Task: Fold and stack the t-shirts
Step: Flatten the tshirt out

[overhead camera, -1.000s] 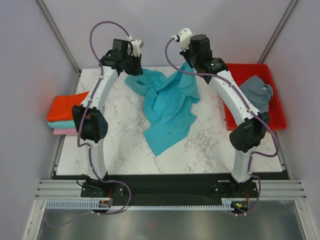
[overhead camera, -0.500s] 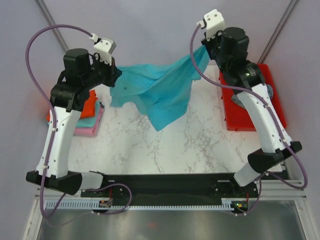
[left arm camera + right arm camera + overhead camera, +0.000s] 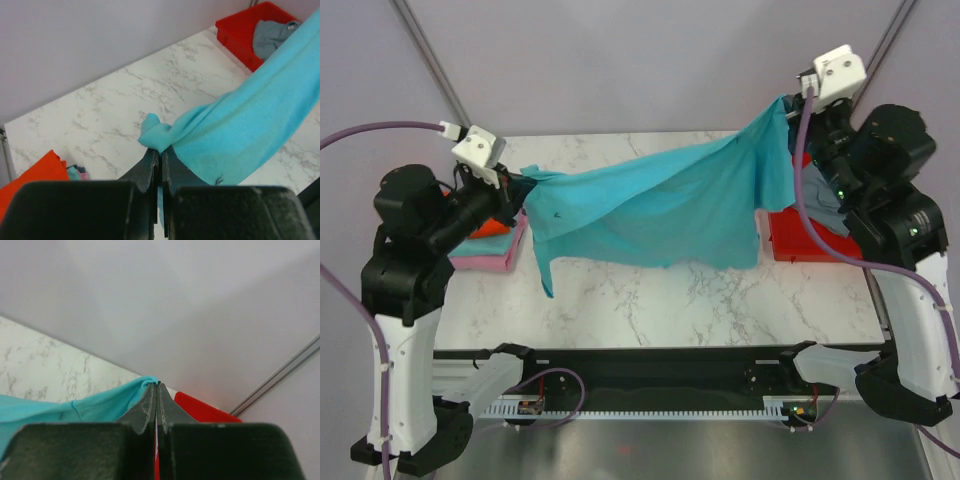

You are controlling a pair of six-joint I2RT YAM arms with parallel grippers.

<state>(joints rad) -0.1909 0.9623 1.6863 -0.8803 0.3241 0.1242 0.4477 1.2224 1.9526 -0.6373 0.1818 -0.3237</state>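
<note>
A turquoise t-shirt (image 3: 660,205) hangs stretched in the air across the marble table (image 3: 650,300), with a strip drooping at its left end. My left gripper (image 3: 520,183) is shut on its left corner; in the left wrist view the cloth (image 3: 240,135) bunches at the closed tips (image 3: 161,150). High at the back right, my right gripper (image 3: 788,100) is shut on the other corner, and the fabric (image 3: 100,407) sits at its tips (image 3: 157,385). A slate grey t-shirt (image 3: 267,35) lies crumpled in the red tray (image 3: 240,30).
Folded orange-red (image 3: 490,230), teal (image 3: 485,243) and pink (image 3: 485,262) shirts are stacked at the table's left edge, partly hidden by my left arm. The red tray (image 3: 800,240) stands at the right edge under my right arm. Grey walls enclose the back.
Both arms have lifted and spread apart, pulling the turquoise shirt off the table from a crumpled heap into a taut span between the grippers.
</note>
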